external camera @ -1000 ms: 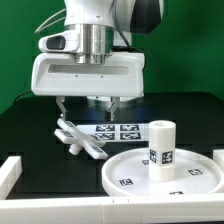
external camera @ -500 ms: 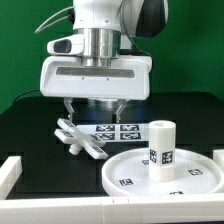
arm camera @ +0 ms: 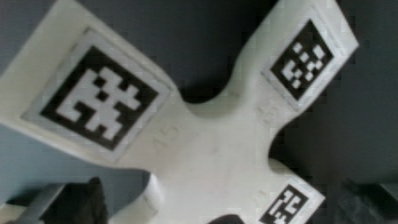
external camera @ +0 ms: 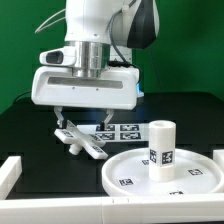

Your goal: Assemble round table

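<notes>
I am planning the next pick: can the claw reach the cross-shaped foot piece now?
Probably yes. The claw hangs open just above the cross-shaped foot piece, with nothing between them; the post stands aside on the round disc.

It is a robotics lab. A plain green backdrop (external camera: 20, 45) fills the upper left, above a matte black tabletop (external camera: 28, 135) bearing the marker board (external camera: 125, 130).

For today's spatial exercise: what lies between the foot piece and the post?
The marker board on the black table, seen in the exterior view.
</notes>
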Robot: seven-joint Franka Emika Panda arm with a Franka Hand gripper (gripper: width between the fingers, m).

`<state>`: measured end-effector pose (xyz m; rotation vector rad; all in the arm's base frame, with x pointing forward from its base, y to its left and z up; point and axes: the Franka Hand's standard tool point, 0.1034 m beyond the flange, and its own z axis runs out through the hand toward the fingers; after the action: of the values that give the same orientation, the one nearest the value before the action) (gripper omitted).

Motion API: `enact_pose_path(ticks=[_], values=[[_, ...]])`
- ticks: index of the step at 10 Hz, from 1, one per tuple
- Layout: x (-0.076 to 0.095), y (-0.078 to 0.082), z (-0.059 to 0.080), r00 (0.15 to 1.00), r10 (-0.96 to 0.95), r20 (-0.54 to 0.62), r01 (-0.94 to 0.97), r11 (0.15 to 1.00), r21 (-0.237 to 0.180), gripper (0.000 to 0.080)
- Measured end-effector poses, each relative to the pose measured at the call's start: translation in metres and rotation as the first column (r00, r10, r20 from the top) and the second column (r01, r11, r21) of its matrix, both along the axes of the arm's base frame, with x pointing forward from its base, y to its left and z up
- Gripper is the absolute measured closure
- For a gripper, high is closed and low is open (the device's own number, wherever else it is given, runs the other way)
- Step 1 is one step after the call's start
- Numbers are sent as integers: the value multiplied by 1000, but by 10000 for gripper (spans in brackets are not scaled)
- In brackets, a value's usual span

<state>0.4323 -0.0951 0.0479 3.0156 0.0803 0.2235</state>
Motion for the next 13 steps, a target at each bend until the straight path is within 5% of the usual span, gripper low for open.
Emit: enact_pose_path(ticks=[8,10,13], values=[[0,-4,-12,999,29,-24,-29,1000,-12,150],[7,-3,-18,999,37,-24,-38,999,-18,410],[18,-5,-12,998,45,37,-43,998,-37,465]])
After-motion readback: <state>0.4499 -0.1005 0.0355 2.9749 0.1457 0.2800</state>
